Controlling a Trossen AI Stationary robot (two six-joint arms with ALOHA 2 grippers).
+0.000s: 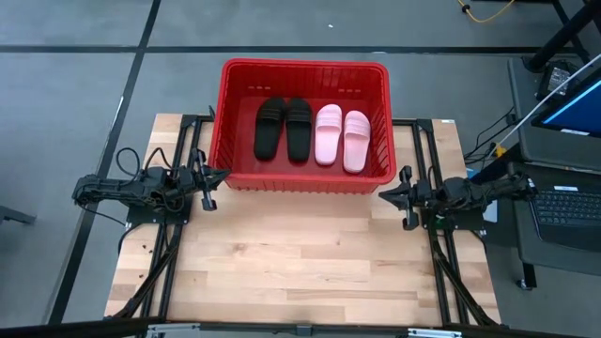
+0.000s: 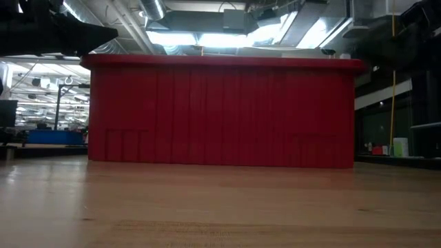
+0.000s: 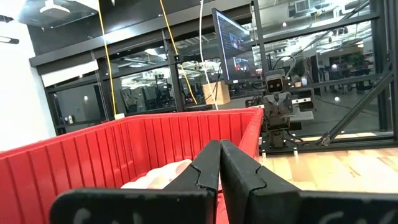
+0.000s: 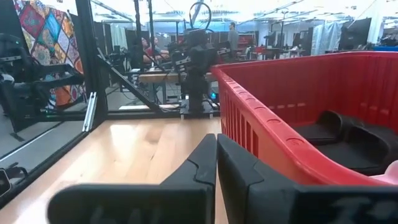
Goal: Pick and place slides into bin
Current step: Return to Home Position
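Observation:
The red bin (image 1: 305, 122) stands at the table's far middle; its near wall fills the low view (image 2: 220, 114). Inside it, side by side on its floor, lie two black slides (image 1: 283, 128) and two light pink slides (image 1: 342, 138). My left gripper (image 1: 218, 176) is shut and empty at the bin's near left corner, above the table. My right gripper (image 1: 387, 193) is shut and empty at the bin's near right corner. The left wrist view shows a pink slide (image 3: 155, 178) past the shut fingers; the right wrist view shows the black slides (image 4: 348, 140).
Bare wooden table (image 1: 300, 263) lies in front of the bin. Black frame rails run along both sides of the table (image 1: 164, 272). A laptop and cables (image 1: 563, 202) sit off the table's right edge.

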